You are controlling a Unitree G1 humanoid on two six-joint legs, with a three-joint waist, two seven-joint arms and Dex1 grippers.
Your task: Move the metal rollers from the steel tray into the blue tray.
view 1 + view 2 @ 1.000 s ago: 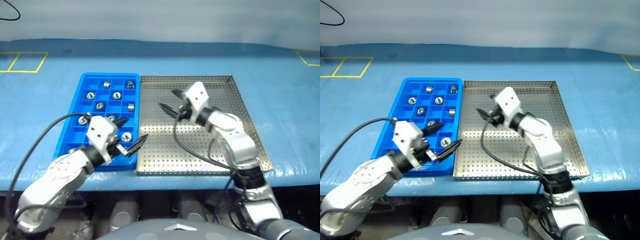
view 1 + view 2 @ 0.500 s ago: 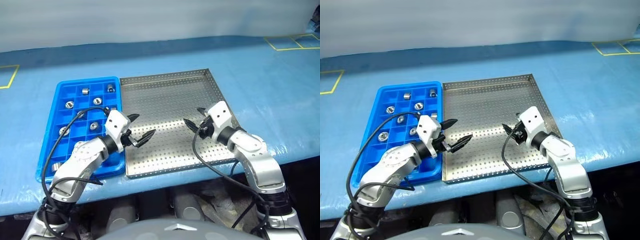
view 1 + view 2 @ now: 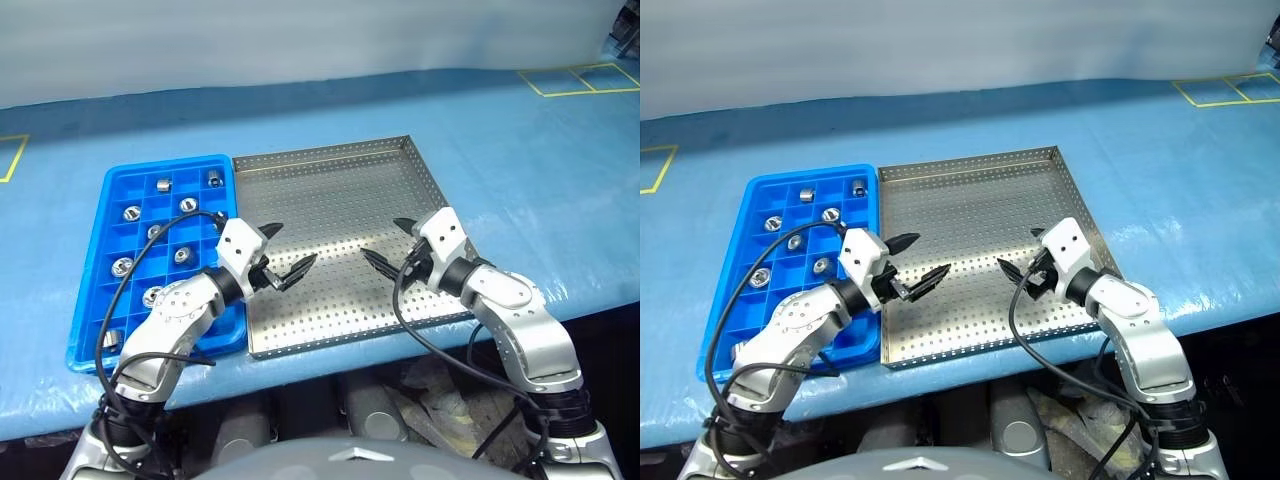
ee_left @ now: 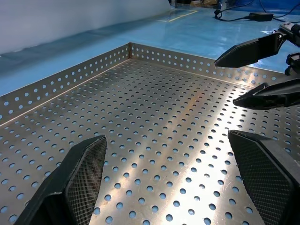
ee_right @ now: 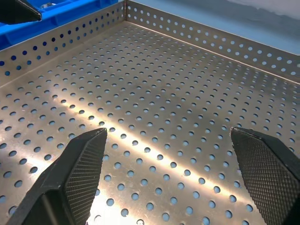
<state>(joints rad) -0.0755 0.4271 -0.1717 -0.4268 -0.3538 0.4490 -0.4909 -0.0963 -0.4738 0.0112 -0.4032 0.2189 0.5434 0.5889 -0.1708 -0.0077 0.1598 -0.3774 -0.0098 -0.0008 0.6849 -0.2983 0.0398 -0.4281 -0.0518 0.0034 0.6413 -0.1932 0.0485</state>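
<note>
The blue tray [image 3: 90,330] lies on the left and holds several metal rollers [image 3: 131,212], one to a compartment. Right beside it sits the steel tray [image 3: 330,170], whose perforated floor shows bare metal. My left gripper [image 3: 290,248] hovers open over the steel tray's left part, close to the blue tray's edge. My right gripper [image 3: 383,240] stands open over the tray's front right part, facing the left one. In the left wrist view my left gripper [image 4: 173,187] spans bare floor, with the right gripper's fingers [image 4: 253,47] ahead. The right wrist view's gripper [image 5: 173,178] is just as wide apart and empty.
Both trays rest on a blue-covered table [image 3: 520,160] whose front edge runs just below them. Yellow tape squares [image 3: 570,78] mark the far right. Black cables [image 3: 410,320] hang from both wrists over the table's edge.
The camera has swung, shifting the whole picture. My left gripper moved off the blue tray's edge onto the steel tray. My right gripper drew back toward the front right and opened wider.
</note>
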